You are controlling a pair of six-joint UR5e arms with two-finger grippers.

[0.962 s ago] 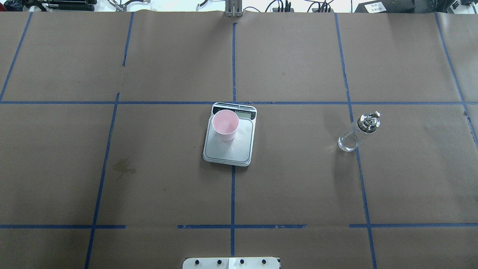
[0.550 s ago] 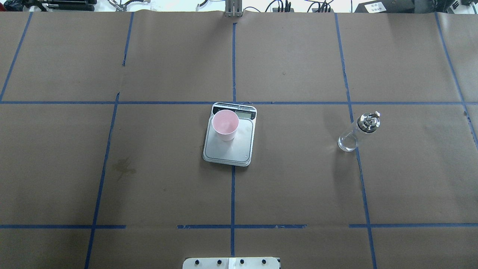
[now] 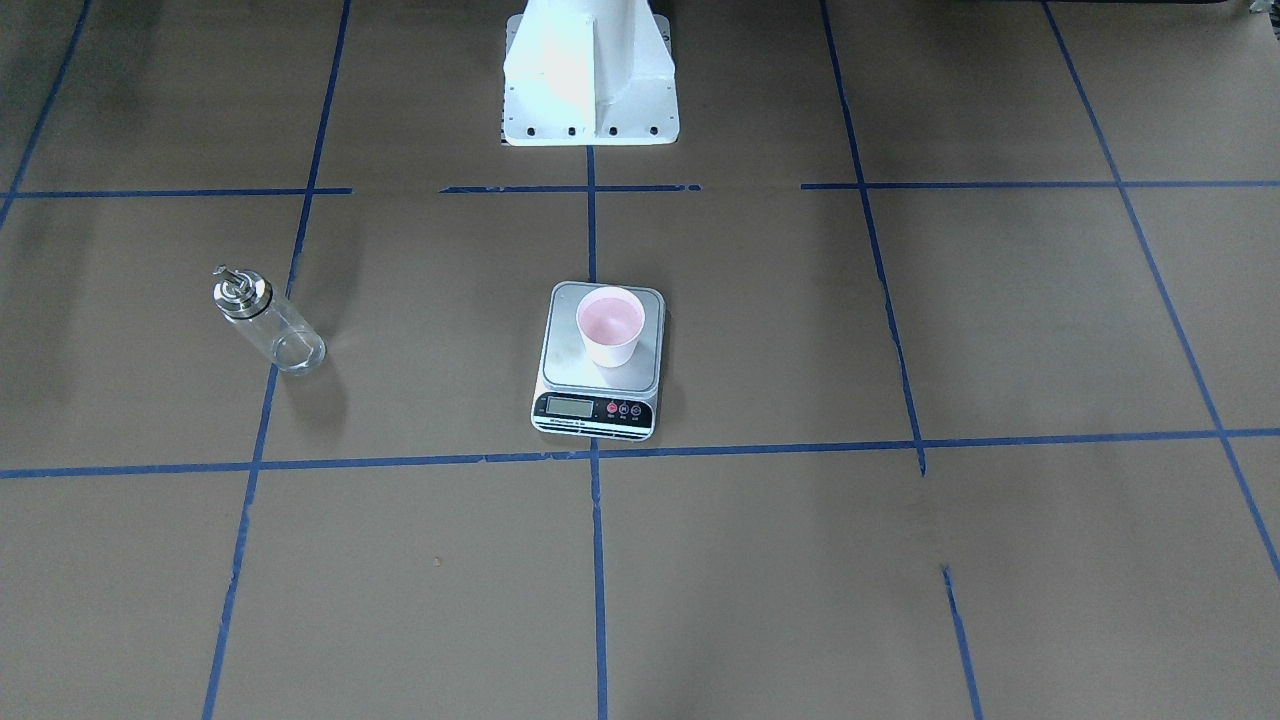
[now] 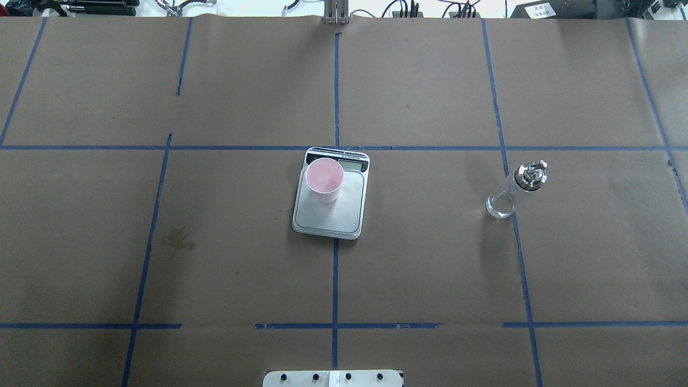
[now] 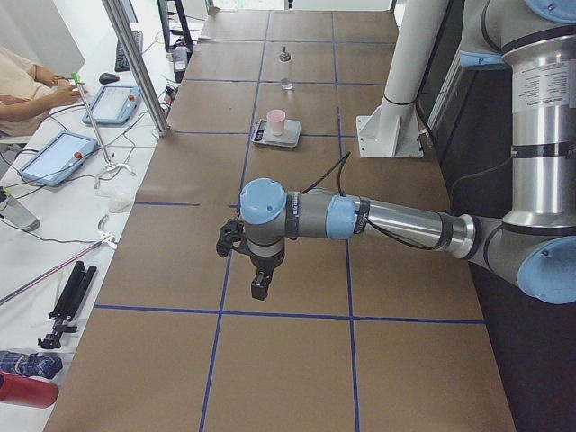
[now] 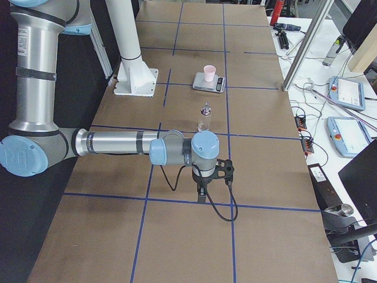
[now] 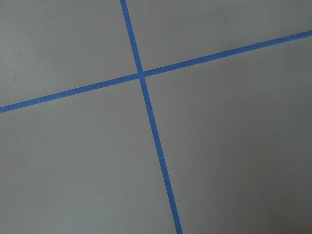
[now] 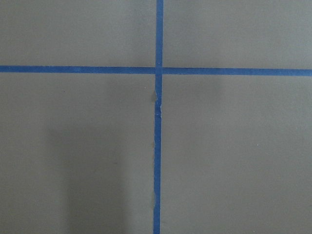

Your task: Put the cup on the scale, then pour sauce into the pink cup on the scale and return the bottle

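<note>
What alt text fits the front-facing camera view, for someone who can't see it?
A pink cup stands on a small kitchen scale at the middle of a brown table taped into blue squares. A clear glass bottle stands apart at the view's left; no arm shows.

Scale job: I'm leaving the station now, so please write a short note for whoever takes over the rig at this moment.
Left gripper: over bare table at the robot's left end, nothing near it; open or shut cannot be told.
Right gripper: over bare table at the right end, short of the bottle; cannot tell either.
The cup stands upright on the scale, towards its display end.
The bottle stands upright on the table to the robot's right, apart from the scale.
Done: cup on scale.
Unclear: whether sauce is in the cup; check before pouring.
</note>
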